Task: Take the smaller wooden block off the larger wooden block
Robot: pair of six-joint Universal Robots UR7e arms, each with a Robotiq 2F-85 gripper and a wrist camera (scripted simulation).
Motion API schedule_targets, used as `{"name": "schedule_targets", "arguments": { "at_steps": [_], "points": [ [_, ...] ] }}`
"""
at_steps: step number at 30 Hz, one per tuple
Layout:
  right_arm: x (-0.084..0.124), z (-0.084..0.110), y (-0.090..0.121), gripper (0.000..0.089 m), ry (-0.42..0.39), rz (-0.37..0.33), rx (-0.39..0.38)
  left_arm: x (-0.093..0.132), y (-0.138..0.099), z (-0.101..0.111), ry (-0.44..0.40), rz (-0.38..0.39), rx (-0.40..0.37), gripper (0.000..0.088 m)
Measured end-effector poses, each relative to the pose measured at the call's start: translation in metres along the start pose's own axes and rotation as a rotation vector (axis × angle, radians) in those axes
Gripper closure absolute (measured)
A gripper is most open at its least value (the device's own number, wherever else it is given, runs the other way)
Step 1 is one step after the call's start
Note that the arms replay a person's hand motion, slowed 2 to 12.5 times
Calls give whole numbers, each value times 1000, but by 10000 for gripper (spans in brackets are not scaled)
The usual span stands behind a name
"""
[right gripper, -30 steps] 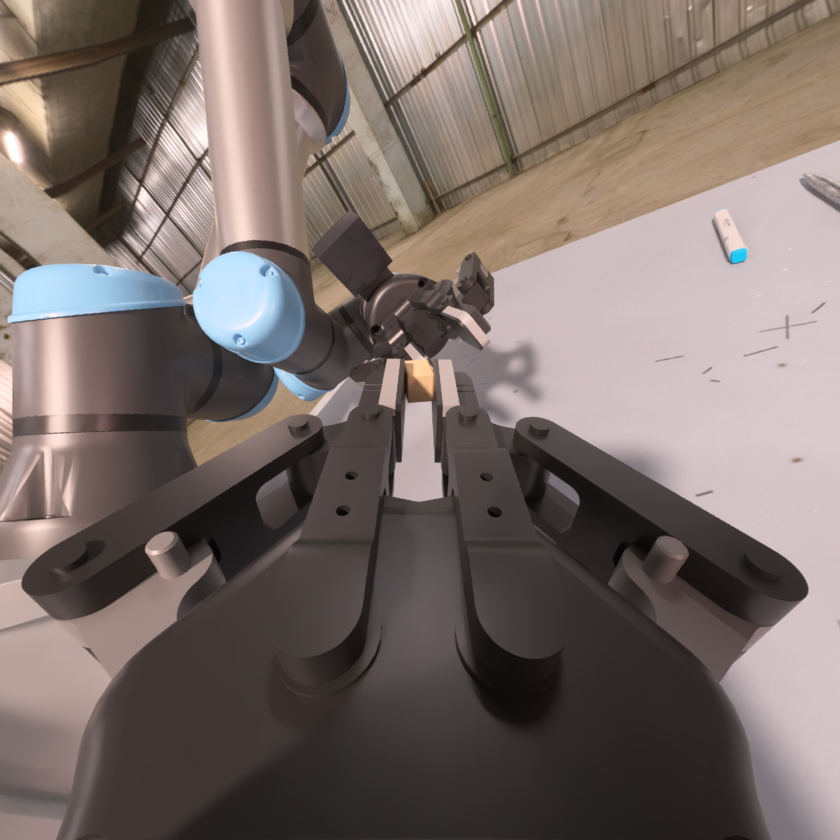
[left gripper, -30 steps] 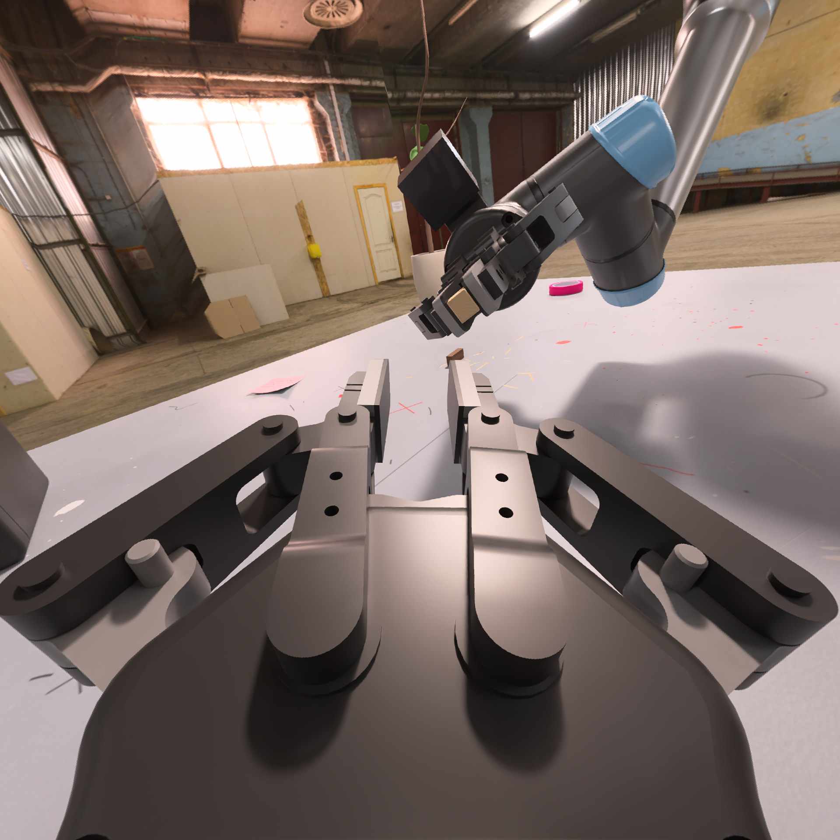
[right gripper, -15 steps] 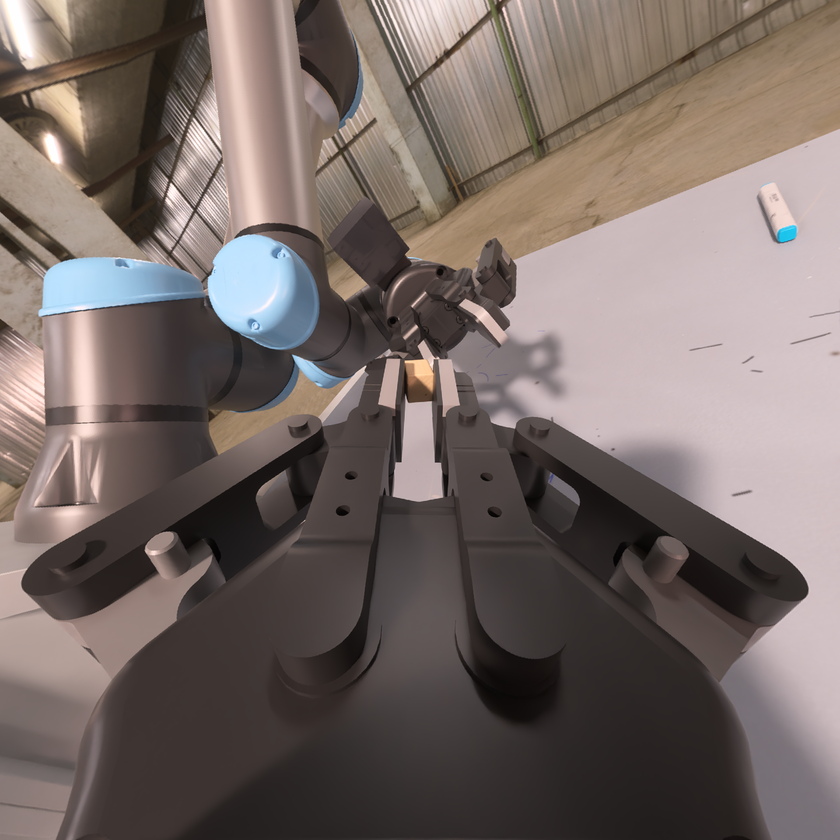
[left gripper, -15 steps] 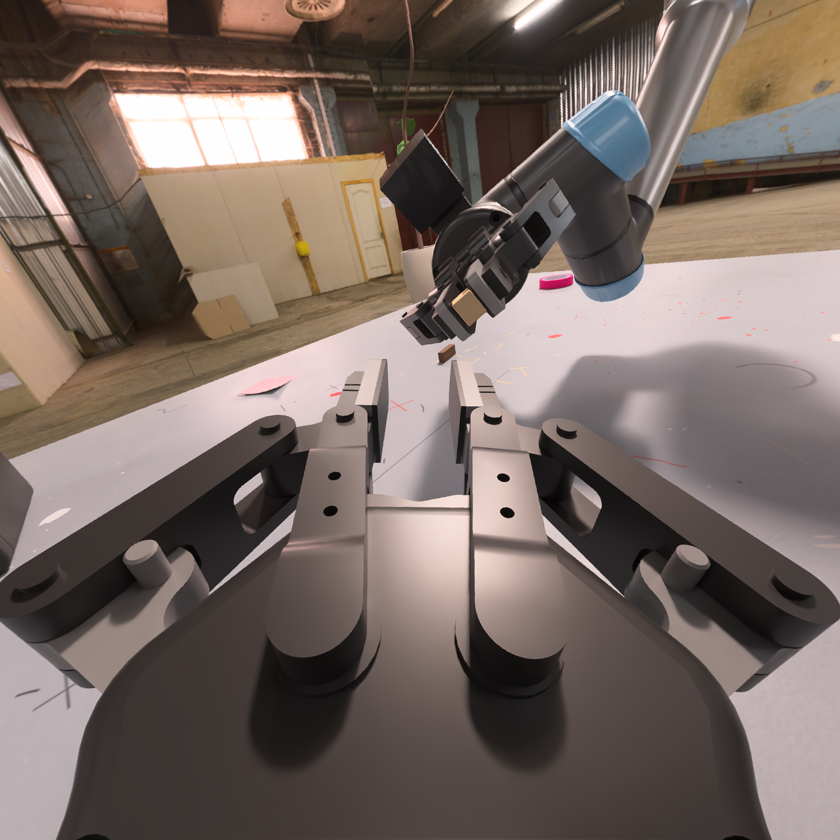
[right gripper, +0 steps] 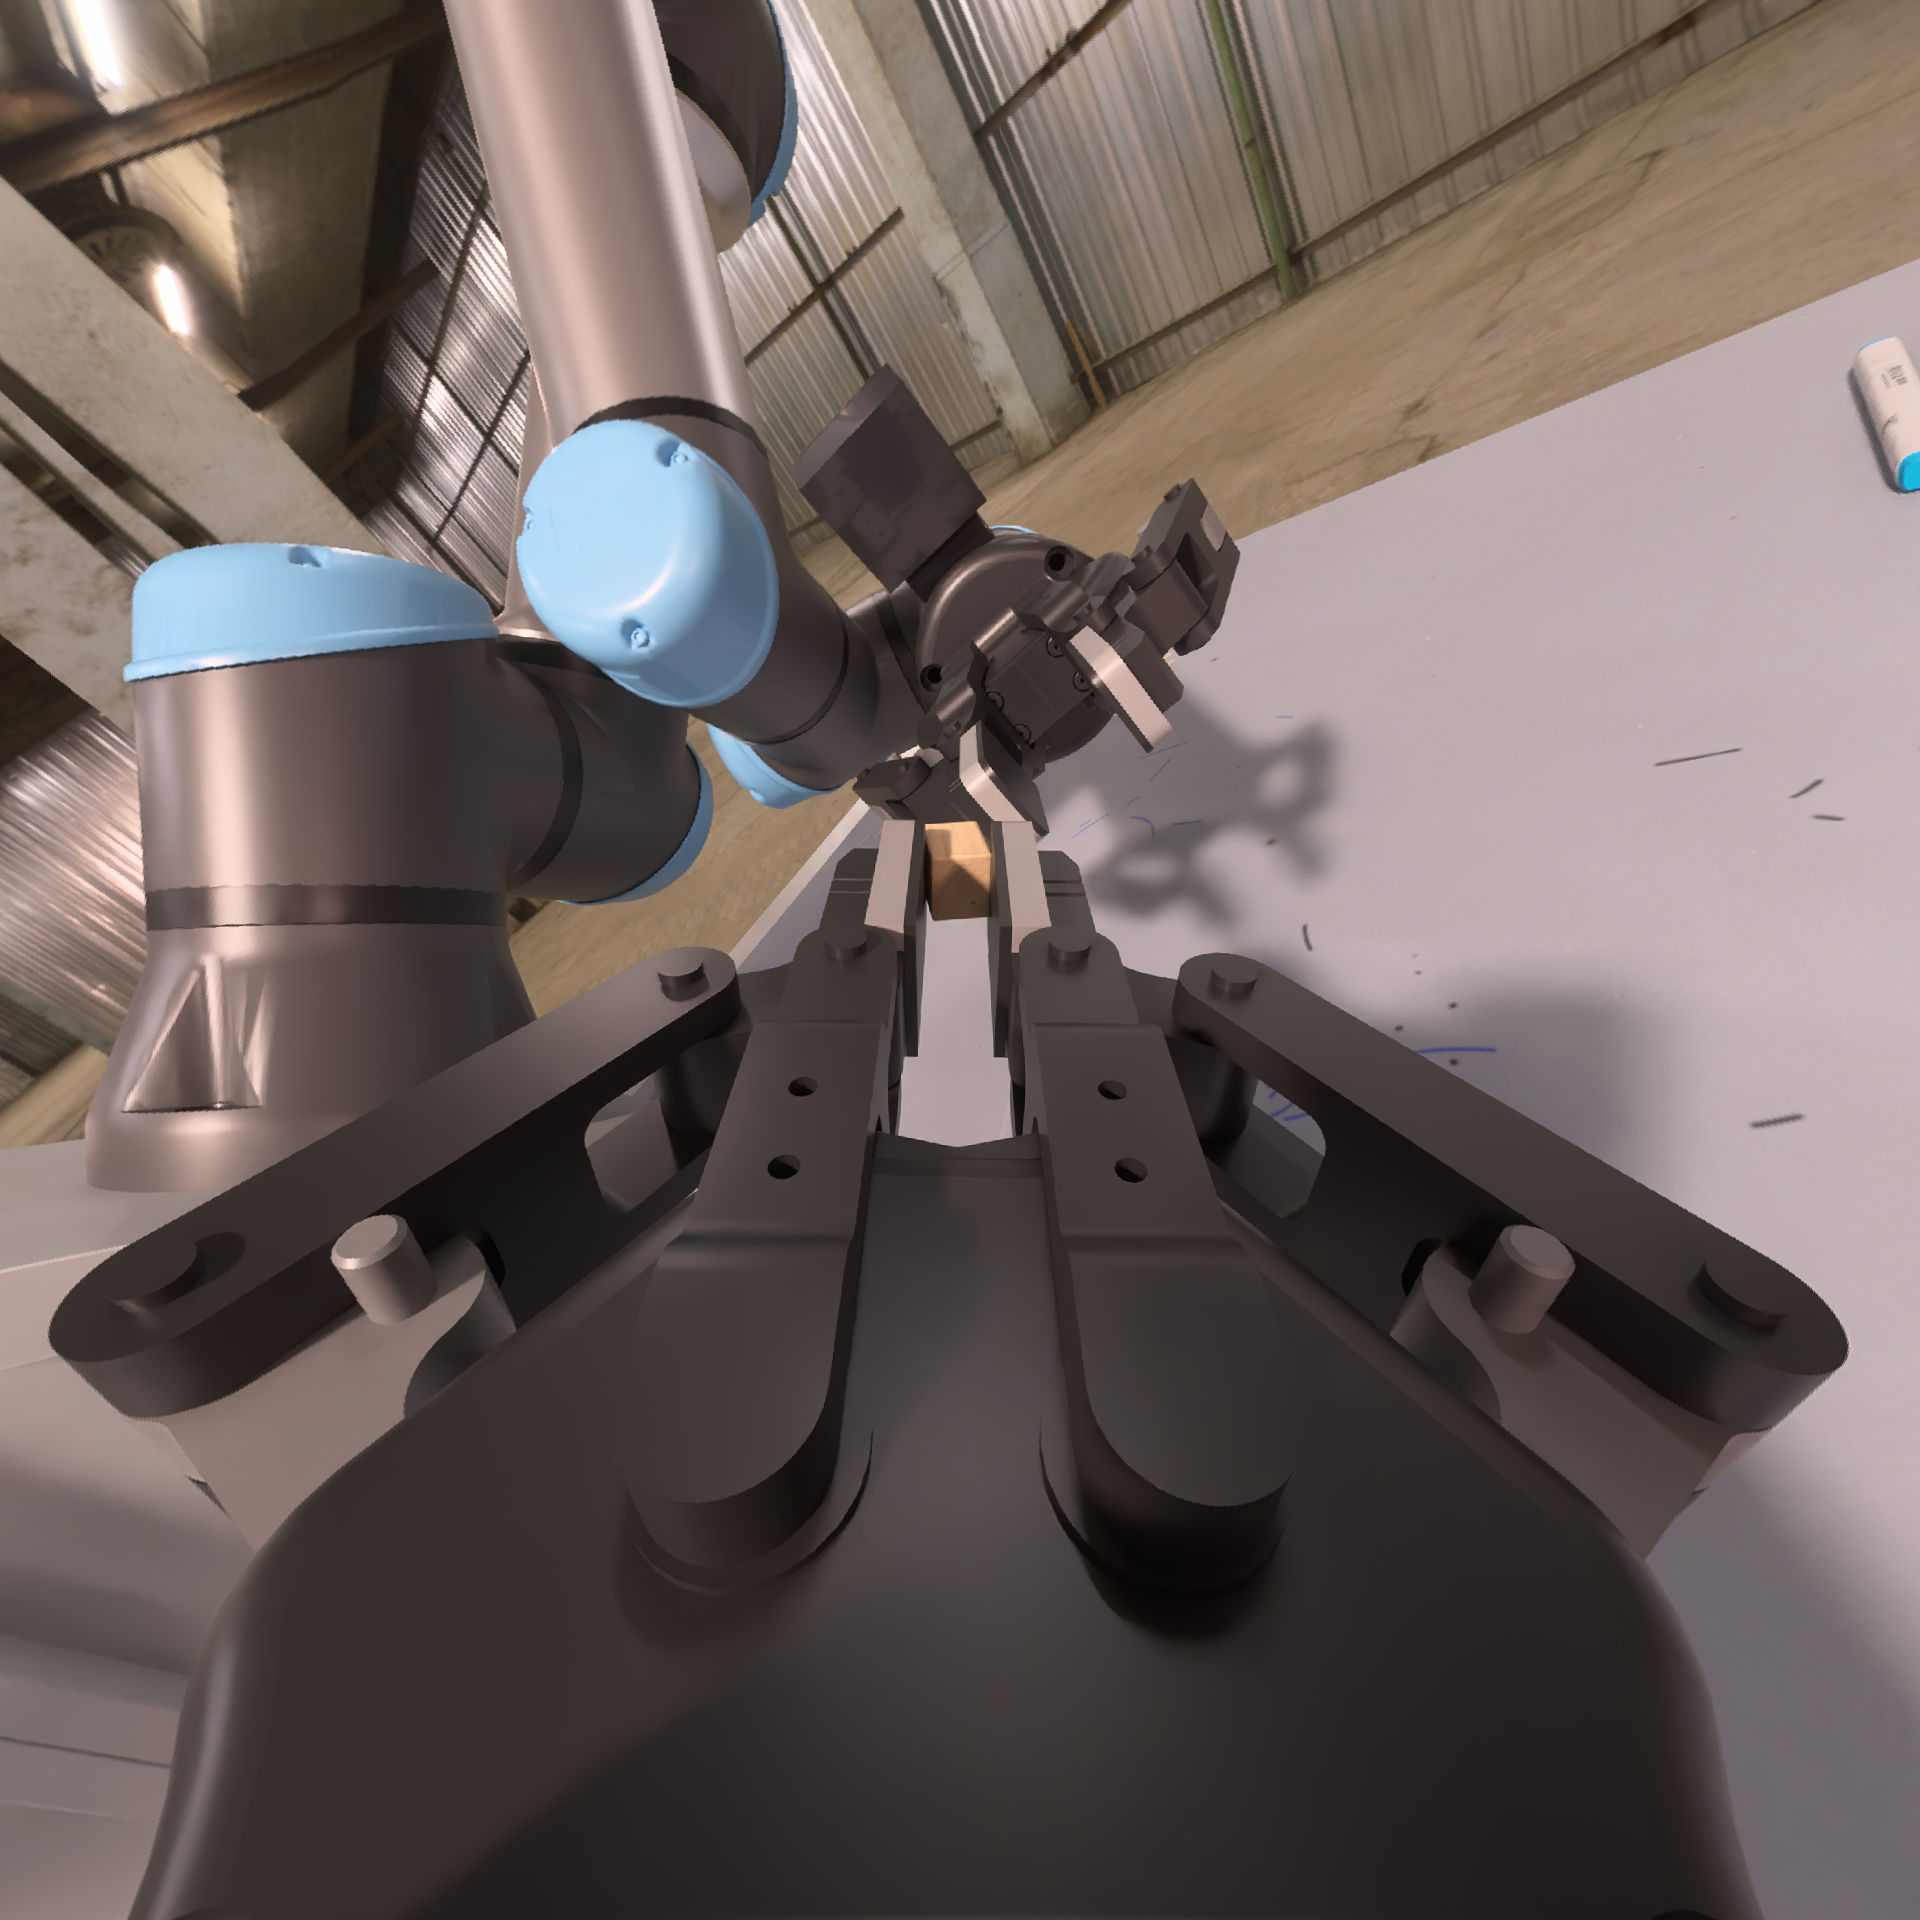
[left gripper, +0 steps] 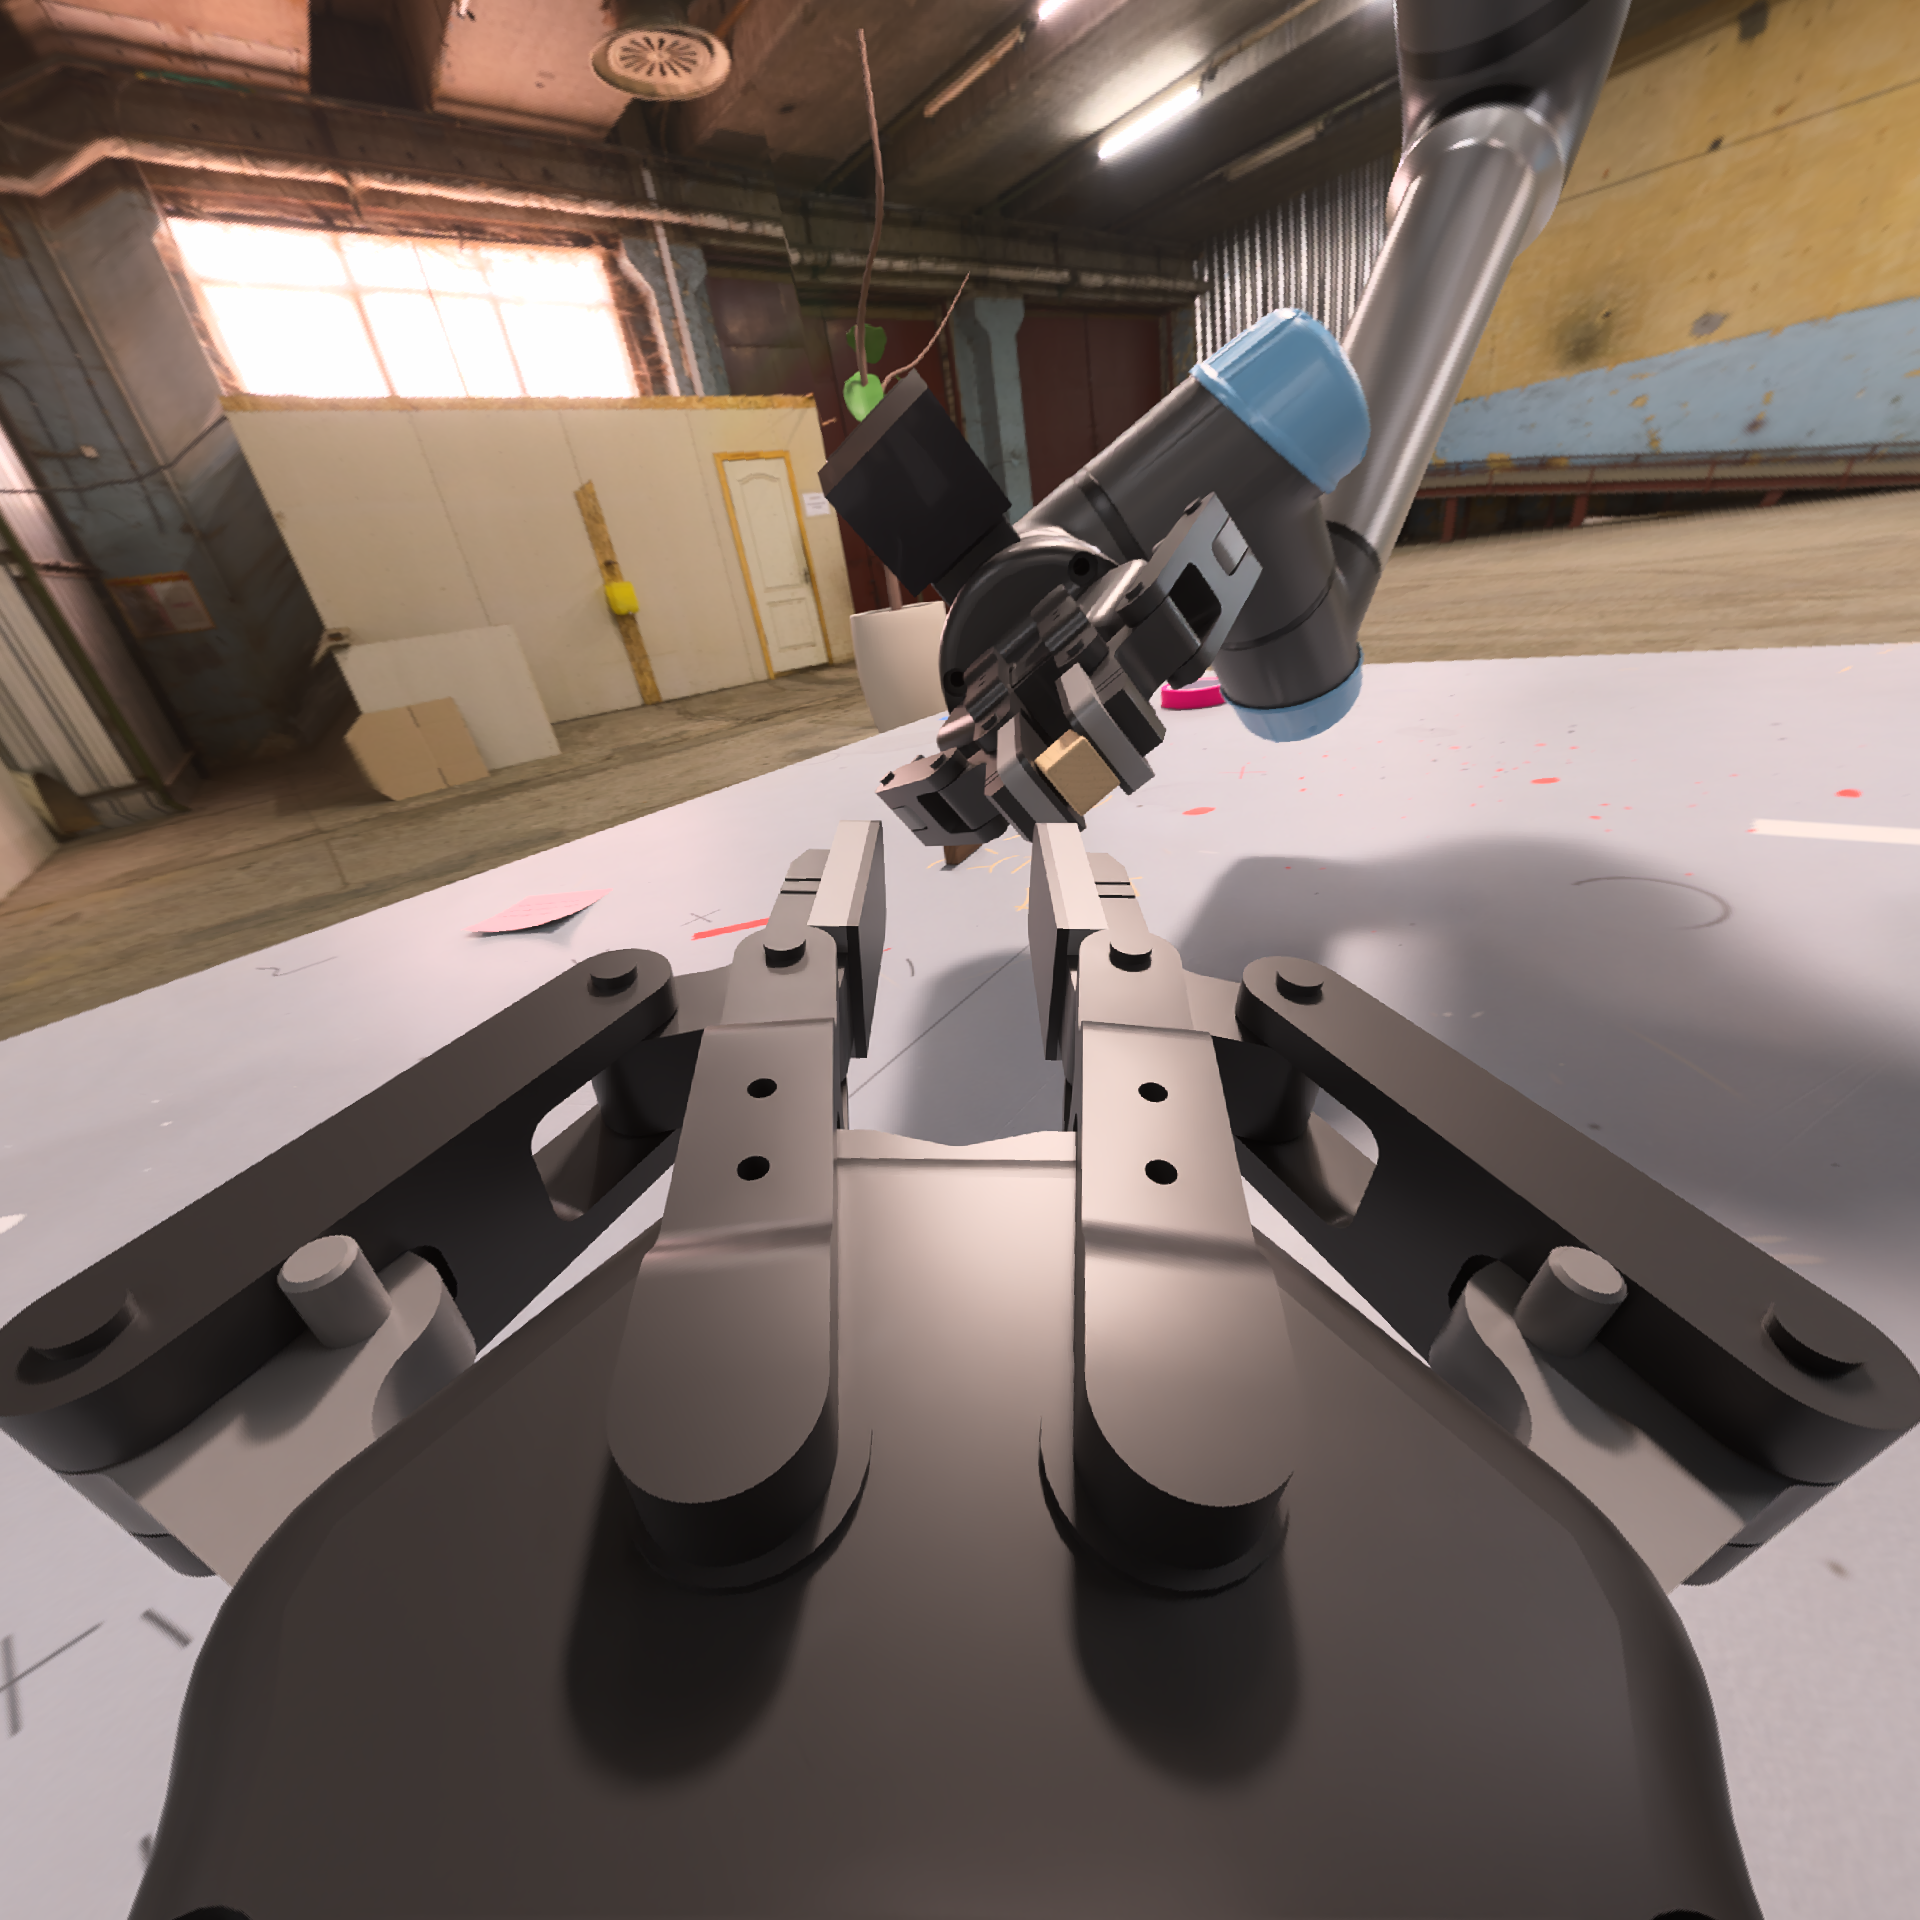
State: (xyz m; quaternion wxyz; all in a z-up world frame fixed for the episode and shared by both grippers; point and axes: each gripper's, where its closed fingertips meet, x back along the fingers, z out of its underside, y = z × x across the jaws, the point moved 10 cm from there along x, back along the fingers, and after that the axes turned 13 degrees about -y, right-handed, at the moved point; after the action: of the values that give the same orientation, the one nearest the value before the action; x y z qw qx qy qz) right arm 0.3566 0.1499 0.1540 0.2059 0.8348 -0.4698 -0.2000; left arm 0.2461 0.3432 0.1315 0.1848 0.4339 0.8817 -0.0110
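Note:
My right gripper point(right gripper: 956, 862) is shut on the smaller, light wooden block point(right gripper: 954, 883) and holds it in the air above the grey table. The left wrist view shows that gripper point(left gripper: 1070, 779) with the block point(left gripper: 1075, 774) between its fingers. A dark brown block point(left gripper: 961, 852), the larger one, stands on the table just below and behind it, partly hidden. My left gripper point(left gripper: 956, 883) is open and empty, well short of the dark block. It also shows in the right wrist view point(right gripper: 1070, 748), close ahead of the held block.
A pink tape roll point(left gripper: 1190, 696) lies far back on the table. A pink paper note point(left gripper: 535, 911) lies to the left. A white marker with a blue cap point(right gripper: 1886, 426) lies at the far right. The left arm's base point(right gripper: 312, 831) stands at the table edge.
My right gripper has kept hold of the small block and has come closer to my left gripper. In the left wrist view it now sits lower, right over the dark block.

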Motion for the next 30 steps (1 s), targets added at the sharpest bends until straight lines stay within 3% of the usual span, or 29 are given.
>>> {"name": "schedule_targets", "arguments": {
  "at_steps": [10,30],
  "points": [
    [-1,2,1,785,22,-10,15,-1,1,2,-16,47,100,627],
    [1,2,-1,785,1,-4,70,-1,4,5,15,40,117,629]
  ]
}}
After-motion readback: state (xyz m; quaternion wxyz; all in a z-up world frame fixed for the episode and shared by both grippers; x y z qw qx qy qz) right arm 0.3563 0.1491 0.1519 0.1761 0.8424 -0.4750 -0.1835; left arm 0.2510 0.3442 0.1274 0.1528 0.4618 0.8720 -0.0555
